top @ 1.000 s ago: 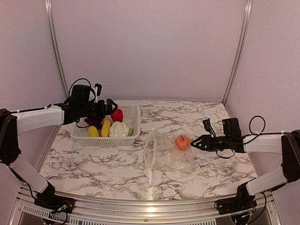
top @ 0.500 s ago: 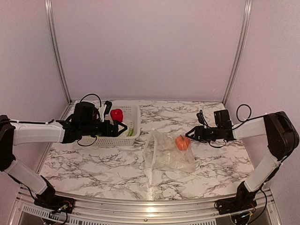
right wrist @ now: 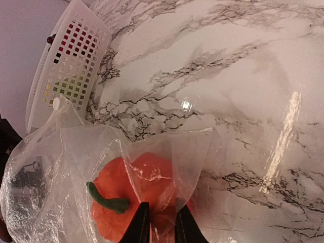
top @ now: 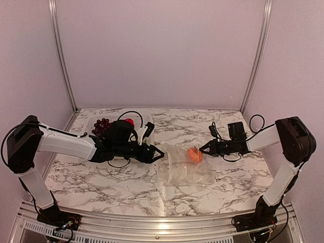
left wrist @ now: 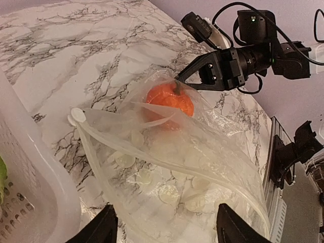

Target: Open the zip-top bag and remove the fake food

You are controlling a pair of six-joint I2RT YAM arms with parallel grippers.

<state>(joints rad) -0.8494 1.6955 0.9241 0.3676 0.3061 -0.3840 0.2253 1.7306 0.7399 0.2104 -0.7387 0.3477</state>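
The zip-top bag (top: 186, 167) lies clear and crinkled on the marble table, its mouth toward the left arm. Inside it sits one piece of fake food, an orange pumpkin (top: 194, 155) with a green stem. My right gripper (right wrist: 159, 225) is shut on a fold of the bag's film (right wrist: 197, 162) right beside the pumpkin (right wrist: 119, 202). My left gripper (left wrist: 164, 230) hovers open over the bag's left edge, with its fingertips either side of the film and the zip strip (left wrist: 86, 139) to its right. Dark grapes (top: 101, 125) and a red piece (top: 129, 122) show behind the left arm.
The white perforated basket (left wrist: 30, 167) stands just left of the bag, mostly hidden behind the left arm in the top view. It also shows in the right wrist view, basket (right wrist: 71, 55) at upper left. Metal frame posts (top: 255, 55) rise at the back corners.
The left arm swung from the basket across to the bag's left edge. The right gripper moved in from the right and closed on the bag's film by the pumpkin.
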